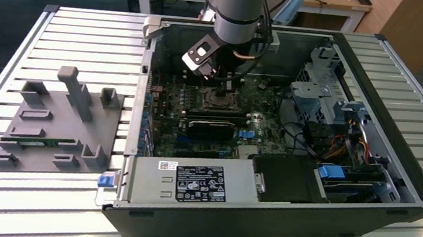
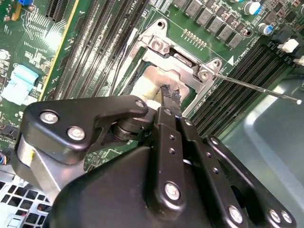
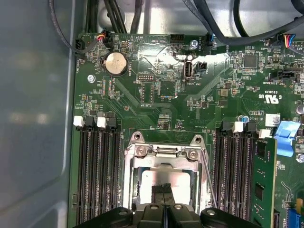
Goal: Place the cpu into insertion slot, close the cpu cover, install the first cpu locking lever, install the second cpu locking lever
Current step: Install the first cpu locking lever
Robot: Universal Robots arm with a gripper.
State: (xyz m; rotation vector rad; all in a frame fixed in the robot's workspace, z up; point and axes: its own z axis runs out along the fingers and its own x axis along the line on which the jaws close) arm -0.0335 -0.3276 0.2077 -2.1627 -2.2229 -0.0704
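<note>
Well to the exterior view's left, a grey fixture point(image 1: 60, 121) sits on the slatted table point(image 1: 1, 203). Right of it, inside the open computer case point(image 1: 263, 228), the hand point(image 1: 226, 85) hangs straight over the insertion slot point(image 1: 217, 100). In the first wrist view its fingertips point(image 3: 158, 192), pressed together and pinching nothing, reach the cpu point(image 3: 183, 180), seated under the lowered cpu cover point(image 3: 164, 159). A thin locking lever point(image 3: 207, 178) runs along the slot's side, seemingly unlatched.

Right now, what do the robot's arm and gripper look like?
The arm is a silver-grey cylinder with a dark band, a white-and-black box at its wrist and a copper-coloured cable loop. The gripper is matte black, with jointed link bars, silver screw heads and two narrow fingers.
</note>
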